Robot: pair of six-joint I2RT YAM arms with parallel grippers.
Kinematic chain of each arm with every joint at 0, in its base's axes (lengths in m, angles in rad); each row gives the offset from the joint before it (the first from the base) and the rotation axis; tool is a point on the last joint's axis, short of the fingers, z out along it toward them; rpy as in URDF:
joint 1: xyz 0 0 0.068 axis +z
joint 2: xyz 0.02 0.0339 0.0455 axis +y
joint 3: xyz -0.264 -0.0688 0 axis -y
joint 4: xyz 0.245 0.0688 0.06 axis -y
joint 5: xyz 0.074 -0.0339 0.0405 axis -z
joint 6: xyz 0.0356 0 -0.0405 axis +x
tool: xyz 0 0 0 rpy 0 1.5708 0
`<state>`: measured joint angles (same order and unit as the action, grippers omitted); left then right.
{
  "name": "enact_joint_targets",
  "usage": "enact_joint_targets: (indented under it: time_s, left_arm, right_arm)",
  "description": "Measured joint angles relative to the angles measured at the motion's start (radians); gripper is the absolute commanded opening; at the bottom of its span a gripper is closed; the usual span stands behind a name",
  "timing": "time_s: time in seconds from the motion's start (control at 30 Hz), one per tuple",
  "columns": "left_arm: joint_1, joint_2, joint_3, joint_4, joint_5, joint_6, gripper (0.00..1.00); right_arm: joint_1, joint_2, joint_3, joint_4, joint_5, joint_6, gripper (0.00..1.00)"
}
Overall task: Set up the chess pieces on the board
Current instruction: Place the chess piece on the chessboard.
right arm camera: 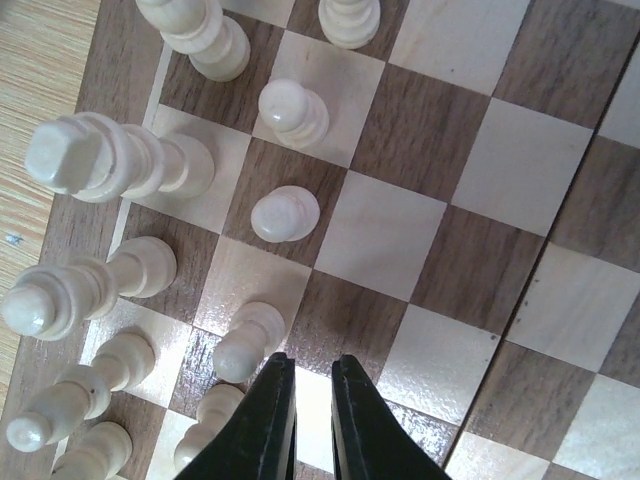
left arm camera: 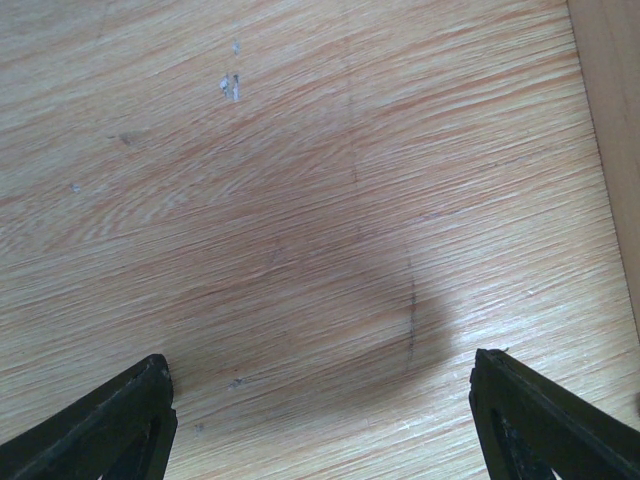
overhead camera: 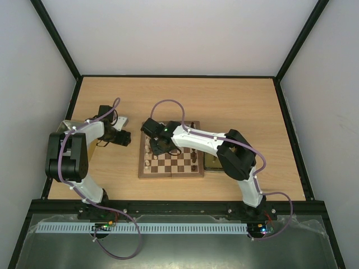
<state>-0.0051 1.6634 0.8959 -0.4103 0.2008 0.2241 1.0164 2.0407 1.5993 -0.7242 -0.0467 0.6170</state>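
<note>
One cream pawn (right arm camera: 248,340) is standing upright on the board (right arm camera: 505,165) just beside the right gripper (right arm camera: 313,365), whose jaws are hanging nearly together on nothing, while the left gripper (left arm camera: 320,358) is hovering spread wide over the table (left arm camera: 300,200), farther off.

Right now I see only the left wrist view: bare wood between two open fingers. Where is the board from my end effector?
Observer: The board lies to the right of your left end effector, close but not touching it.
Operator: What does the other arm do?
Observer: The right end effector hangs over the board's left part, its jaws almost together with nothing between them.
Operator: Which pieces are below it?
Observer: Cream pieces stand there, in rows along the board's edge.
</note>
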Motion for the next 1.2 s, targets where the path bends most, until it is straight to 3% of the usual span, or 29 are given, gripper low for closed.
enact_joint_targets:
  time_s: [0.67, 1.2]
  left_arm:
    - [0.005, 0.000, 0.000, 0.000, 0.000, 0.000, 0.81]
    - [0.006, 0.000, 0.000, 0.000, 0.000, 0.000, 0.80]
  right_arm:
    - [-0.006, 0.030, -0.006, 0.031, -0.038, -0.004, 0.10]
    - [-0.012, -0.021, -0.116, 0.078, -0.062, -0.003, 0.09]
